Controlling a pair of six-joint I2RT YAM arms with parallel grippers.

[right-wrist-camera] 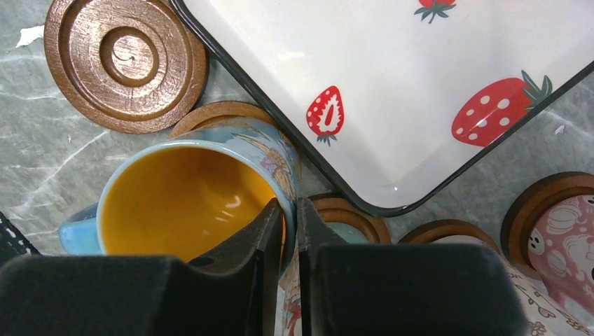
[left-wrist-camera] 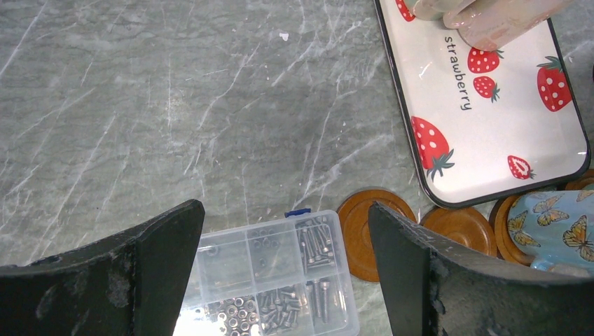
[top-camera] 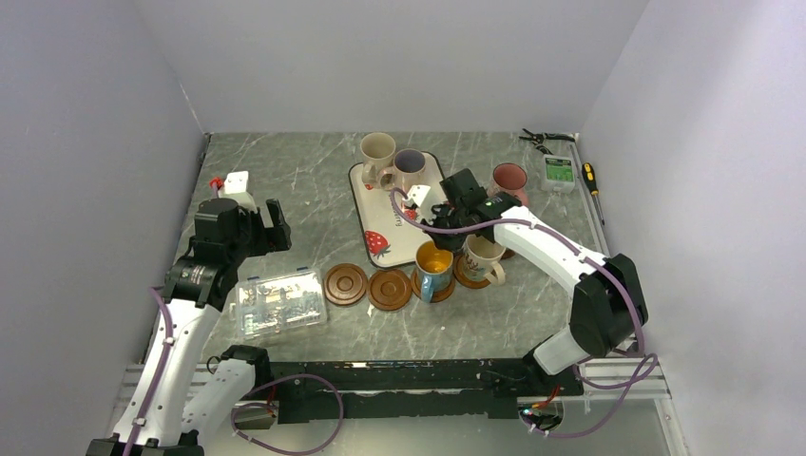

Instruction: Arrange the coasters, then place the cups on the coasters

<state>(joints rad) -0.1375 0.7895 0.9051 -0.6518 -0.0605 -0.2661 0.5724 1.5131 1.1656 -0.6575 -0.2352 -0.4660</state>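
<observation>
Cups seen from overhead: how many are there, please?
5: cream cup, purple-lined cup on tray; pink cup beside it; blue cup, patterned cup on coasters; right arm may hide more.

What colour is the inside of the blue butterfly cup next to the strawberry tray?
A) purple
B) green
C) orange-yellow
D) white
C: the right wrist view looks down into the blue cup, and its inside is a bright orange-yellow.
</observation>
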